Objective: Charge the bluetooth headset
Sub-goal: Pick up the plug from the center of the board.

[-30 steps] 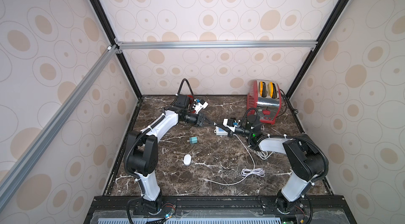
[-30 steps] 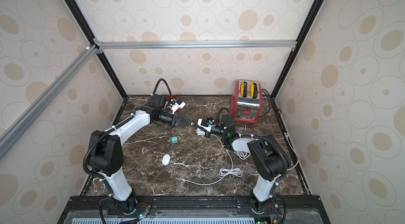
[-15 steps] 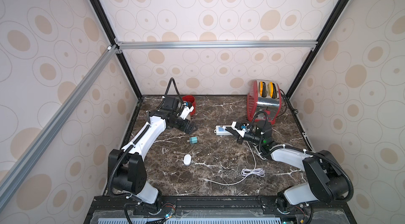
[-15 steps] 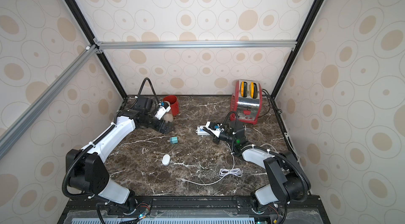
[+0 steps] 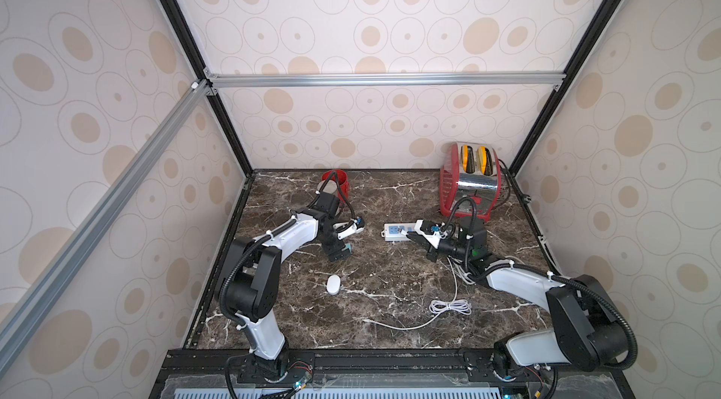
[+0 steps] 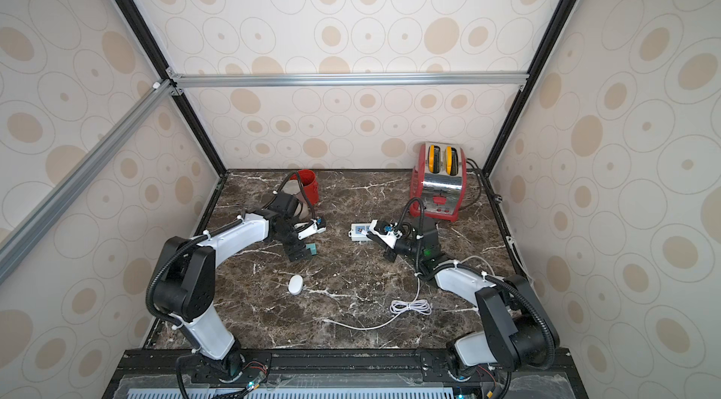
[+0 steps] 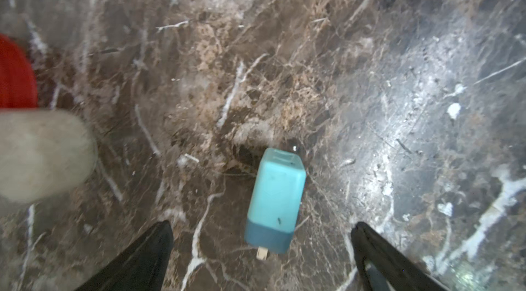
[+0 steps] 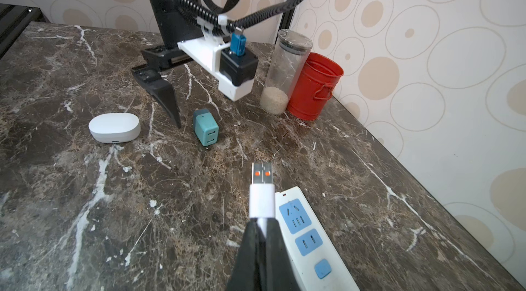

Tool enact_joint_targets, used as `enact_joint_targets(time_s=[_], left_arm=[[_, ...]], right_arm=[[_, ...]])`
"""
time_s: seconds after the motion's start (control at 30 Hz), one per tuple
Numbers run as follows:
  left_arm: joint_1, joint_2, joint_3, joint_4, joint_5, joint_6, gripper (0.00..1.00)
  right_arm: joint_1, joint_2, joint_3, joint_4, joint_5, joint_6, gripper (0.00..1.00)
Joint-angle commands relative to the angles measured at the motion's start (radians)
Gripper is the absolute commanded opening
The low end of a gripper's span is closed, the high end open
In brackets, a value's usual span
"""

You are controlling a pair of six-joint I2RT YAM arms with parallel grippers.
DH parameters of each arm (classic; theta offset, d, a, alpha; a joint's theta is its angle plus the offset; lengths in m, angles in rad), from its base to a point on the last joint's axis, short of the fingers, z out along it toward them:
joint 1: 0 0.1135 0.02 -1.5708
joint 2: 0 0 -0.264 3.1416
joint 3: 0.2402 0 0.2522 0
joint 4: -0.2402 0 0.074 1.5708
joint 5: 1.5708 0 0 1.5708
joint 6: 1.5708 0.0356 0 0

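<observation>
Left arm folded low, fingers point(image 7: 133, 261) spread either side of teal charger point(image 7: 274, 198)

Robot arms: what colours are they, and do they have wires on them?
The left arm and right arm have white shells and chunky black joints. A ribbed black cable runs along each, held by white ties. The left gripper and right gripper have pointy black fingers.

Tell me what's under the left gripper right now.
The teal charger adapter lies flat on the marble tabletop, untouched, below the open left gripper, prongs toward the wrist. Its underside, against the marble, is hidden.
</observation>
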Motion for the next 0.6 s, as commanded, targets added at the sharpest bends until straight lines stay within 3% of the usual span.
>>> enact_joint_targets(time_s=[0.0,0.13,0.4,0.57], left_arm=[[-0.003,0.054,0.064,-0.009,0.006,0.105,0.96],[-0.003,0.101,0.104,-0.059,-0.009,0.131,0.88],[-0.002,0.098,0.105,-0.067,-0.013,0.101,0.51],[-0.004,0.076,0.088,-0.067,0.032,0.077,0.33]], right_arm=[[-0.010,0.001,0.023,-0.025,-0.024,-0.024,0.00],[-0.014,0.005,0.031,-0.036,-0.025,-0.027,0.00],[-0.016,0.018,0.043,-0.044,-0.033,-0.033,0.00],[-0.017,0.022,0.051,-0.051,-0.032,-0.039,0.00]])
